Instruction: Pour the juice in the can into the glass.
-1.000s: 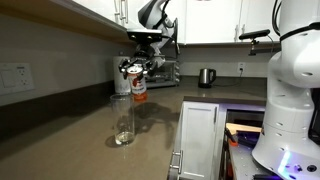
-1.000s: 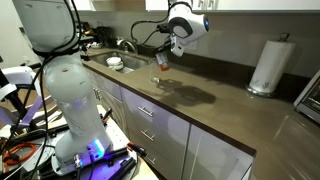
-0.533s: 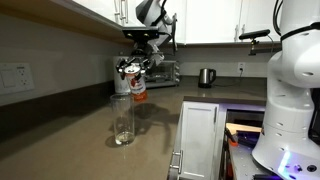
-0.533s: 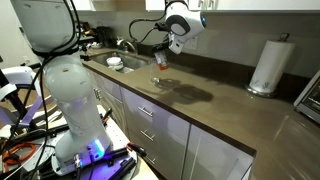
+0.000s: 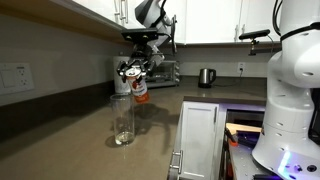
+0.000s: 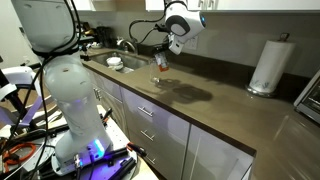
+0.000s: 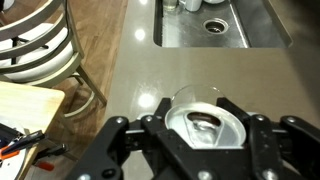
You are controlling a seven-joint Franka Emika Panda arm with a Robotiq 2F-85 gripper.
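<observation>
Wrist view: the silvery top of the can (image 7: 205,126) is seen clamped between the two sides of the gripper (image 7: 204,140), above the grey tabletop (image 7: 135,70). A sink (image 7: 200,35) is set into the tabletop farther off. In an exterior view the glass (image 5: 124,122) is stood upright on the tabletop, and the can is held in the air just above it.
</observation>
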